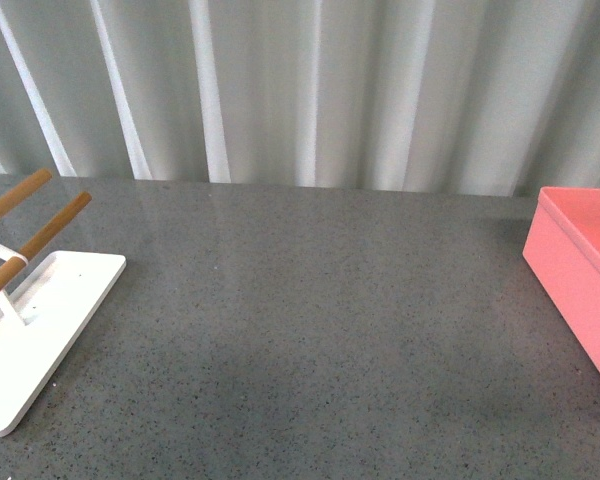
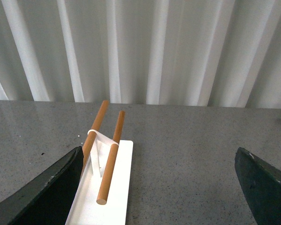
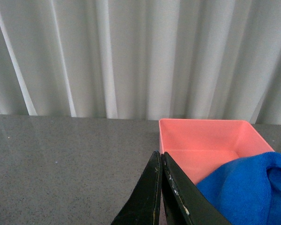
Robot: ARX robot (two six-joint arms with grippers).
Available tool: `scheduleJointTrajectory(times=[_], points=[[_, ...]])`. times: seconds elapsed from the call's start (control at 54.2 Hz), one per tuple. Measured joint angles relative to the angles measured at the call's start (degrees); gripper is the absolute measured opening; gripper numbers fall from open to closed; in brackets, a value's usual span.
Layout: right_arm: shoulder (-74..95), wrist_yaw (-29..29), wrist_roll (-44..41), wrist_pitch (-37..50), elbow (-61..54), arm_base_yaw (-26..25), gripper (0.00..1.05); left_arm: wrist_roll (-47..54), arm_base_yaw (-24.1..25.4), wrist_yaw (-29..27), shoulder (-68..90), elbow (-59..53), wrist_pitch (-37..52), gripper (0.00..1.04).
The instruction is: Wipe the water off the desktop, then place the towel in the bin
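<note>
The dark grey speckled desktop (image 1: 310, 320) fills the front view; neither arm shows there. The salmon-pink bin (image 1: 585, 270) stands at its right edge. In the right wrist view my right gripper (image 3: 160, 161) is shut, its black jaws pressed together, and holds nothing; the bright blue towel (image 3: 246, 192) bulges beside the jaws over the near part of the bin (image 3: 203, 136). The bin's inside looks empty. In the left wrist view my left gripper (image 2: 161, 161) is open and empty above the desktop (image 2: 187, 159), its fingers (image 2: 49, 187) spread wide.
A flat white base (image 1: 40, 320) with wooden rods (image 1: 40, 235) stands at the left of the desktop; it also shows in the left wrist view (image 2: 114, 187), near the left finger. A pleated white curtain (image 1: 310, 90) runs behind the desktop's far edge.
</note>
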Motion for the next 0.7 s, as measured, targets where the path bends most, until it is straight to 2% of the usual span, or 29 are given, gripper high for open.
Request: scheduleJointTrajectory(times=[0.59,0.664,0.701], points=[[-13.14,0.09,0.22,-12.83,-0.04,0.00,0.03,0.00,0.00,0.00,0.00,-0.02,0.00,0.98],[-19.69,0.17,0.24,-21.51,-0.04,0.00,0.03,0.00,0.00,-0.02,0.00,-0.02,0.00,0.98],[-22.05,0.24,0.26,-22.53,-0.02,0.00,0.03,0.00,0.00,-0.04,0.00,-0.02,0.00,0.98]])
